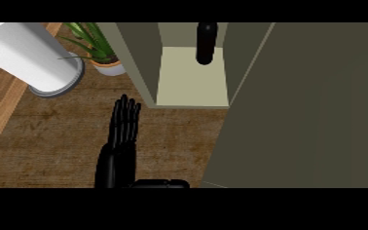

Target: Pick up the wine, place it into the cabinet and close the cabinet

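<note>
The wine bottle (pixel 206 43), dark and slim, stands inside the cabinet at the back of its pale shelf floor (pixel 191 83). The cabinet's door (pixel 302 107) is open, a wide olive-grey panel filling the right side of the view. My left hand (pixel 123 126) is over the wooden counter just in front of the cabinet's left wall, fingers straight and pointing away from me, holding nothing. It is apart from the bottle. My right hand does not show.
A white paper towel roll (pixel 34 58) stands on its round base at the far left. A potted green plant (pixel 101 53) sits beside the cabinet's left wall. The brown counter (pixel 64 146) spreads around my left hand.
</note>
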You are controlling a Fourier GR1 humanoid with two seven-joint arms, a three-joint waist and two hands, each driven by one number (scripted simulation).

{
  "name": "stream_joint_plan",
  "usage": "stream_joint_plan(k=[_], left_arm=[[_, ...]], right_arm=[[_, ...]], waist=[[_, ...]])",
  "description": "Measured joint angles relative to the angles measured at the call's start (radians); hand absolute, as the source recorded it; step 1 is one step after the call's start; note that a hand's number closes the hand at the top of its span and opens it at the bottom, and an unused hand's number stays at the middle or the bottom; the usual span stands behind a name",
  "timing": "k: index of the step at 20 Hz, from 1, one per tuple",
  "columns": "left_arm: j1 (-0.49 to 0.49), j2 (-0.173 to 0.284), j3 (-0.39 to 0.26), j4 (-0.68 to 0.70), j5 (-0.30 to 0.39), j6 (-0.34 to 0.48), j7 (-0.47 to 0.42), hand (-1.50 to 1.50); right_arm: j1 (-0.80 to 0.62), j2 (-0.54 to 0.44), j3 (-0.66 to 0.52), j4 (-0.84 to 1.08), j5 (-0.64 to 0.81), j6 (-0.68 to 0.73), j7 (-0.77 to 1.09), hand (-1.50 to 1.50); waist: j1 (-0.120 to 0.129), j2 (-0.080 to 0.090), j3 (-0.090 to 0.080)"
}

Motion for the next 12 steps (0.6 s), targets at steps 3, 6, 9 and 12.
stream_joint_plan(k=[3, 6, 9, 12], left_arm=[[0.070, 0.055, 0.013, -0.070, 0.010, -0.023, -0.009, -1.50], [0.145, 0.107, 0.018, -0.126, 0.010, -0.044, -0.028, -1.50], [0.215, 0.167, 0.058, -0.179, 0.039, -0.085, -0.047, -1.50], [0.264, 0.214, 0.116, -0.210, 0.078, -0.132, -0.067, -1.50]], right_arm=[[-0.006, 0.004, 0.076, 0.003, 0.000, 0.017, 0.018, 1.50], [-0.024, 0.009, 0.120, 0.005, 0.004, 0.015, 0.049, 1.50], [-0.063, 0.024, 0.145, 0.009, 0.012, 0.004, 0.084, 1.50], [-0.118, 0.058, 0.170, 0.019, 0.024, -0.019, 0.141, 1.50]], waist=[[0.001, 0.000, -0.001], [0.002, -0.001, -0.002], [0.005, -0.002, -0.003], [0.009, -0.001, -0.004]])
